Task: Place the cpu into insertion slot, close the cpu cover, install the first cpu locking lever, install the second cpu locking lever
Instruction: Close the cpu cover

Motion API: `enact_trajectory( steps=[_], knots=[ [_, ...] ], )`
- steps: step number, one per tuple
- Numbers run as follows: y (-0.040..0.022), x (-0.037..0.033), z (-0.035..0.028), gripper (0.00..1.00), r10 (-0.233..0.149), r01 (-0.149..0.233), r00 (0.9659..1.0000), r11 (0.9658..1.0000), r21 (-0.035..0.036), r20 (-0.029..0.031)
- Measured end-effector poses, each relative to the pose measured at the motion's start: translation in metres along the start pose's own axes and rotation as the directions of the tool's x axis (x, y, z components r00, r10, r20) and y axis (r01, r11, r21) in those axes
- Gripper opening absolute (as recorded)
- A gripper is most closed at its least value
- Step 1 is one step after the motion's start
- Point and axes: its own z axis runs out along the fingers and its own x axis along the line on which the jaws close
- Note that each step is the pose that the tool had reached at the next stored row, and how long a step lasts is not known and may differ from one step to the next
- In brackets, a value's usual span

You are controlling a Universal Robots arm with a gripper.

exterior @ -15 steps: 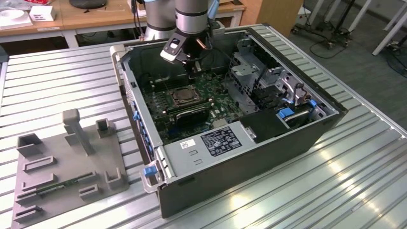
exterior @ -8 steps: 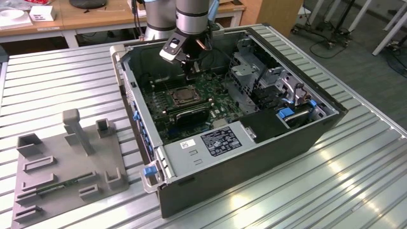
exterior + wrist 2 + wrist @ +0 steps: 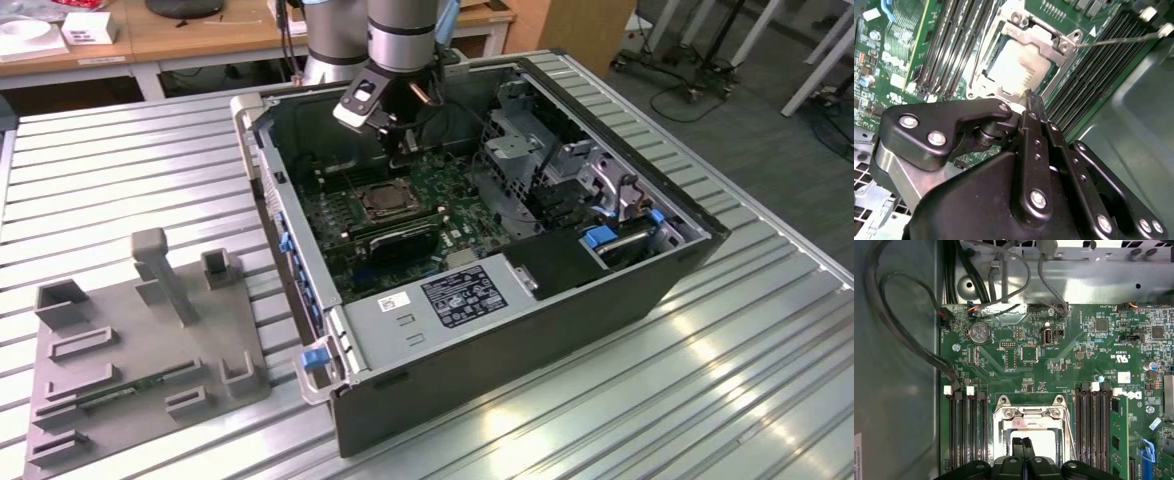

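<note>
Two steps are looking done: the cpu [image 3: 1014, 70] is lying under the closed cpu cover [image 3: 1049, 42]. In the exterior view the end effector [image 3: 396, 155], pressed together, is hovering at the cover's twelve o'clock. The free locking lever [image 3: 1119, 39] is likely needing a downward push.

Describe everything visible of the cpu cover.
The cpu cover is a thin silvery metal frame with a large open centre, lying flat over the socket on the green motherboard. The cpu shows pale through its opening. Screw heads line one edge. The shut tool hangs over it; contact cannot be told.
</note>
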Motion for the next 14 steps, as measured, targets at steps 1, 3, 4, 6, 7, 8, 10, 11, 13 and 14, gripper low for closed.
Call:
enact_trajectory(
  steps=[1,3,4,6,7,8,10,11,13,14],
  knots=[
    [-0.0027,-0.0001,-0.0001,0.11,0.0,0.0,1.0,1.0,0.0001,0.0002],
    [-0.0093,-0.0003,0.0,0.11,0.0,0.0,1.0,1.0,0.0,0.0003],
    [-0.0125,-0.0003,0.0001,0.11,0.0,0.0,1.0,1.0,-0.0001,0.0002],
    [-0.0192,-0.0005,0.0003,0.11,0.0,0.0,1.0,1.0,-0.0001,0.0003],
    [-0.0224,-0.0006,0.0003,0.11,0.0,0.0,1.0,1.0,-0.0002,0.0002],
    [-0.0254,-0.0007,0.0004,0.11,0.0,0.0,1.0,1.0,-0.0002,0.0002],
    [-0.0303,-0.0012,0.0005,0.11,0.0,0.0,1.0,1.0,-0.0002,0.0002],
    [-0.0325,-0.0017,0.0006,0.11,0.0,0.0,1.0,1.0,-0.0002,0.0003],
    [-0.0359,-0.0029,0.0007,0.11,0.0,0.0,1.0,1.0,-0.0001,0.0008],
    [-0.0374,-0.0037,0.0008,0.11,0.0,0.0,1.0,1.0,-0.0001,0.0011]
  ],
)
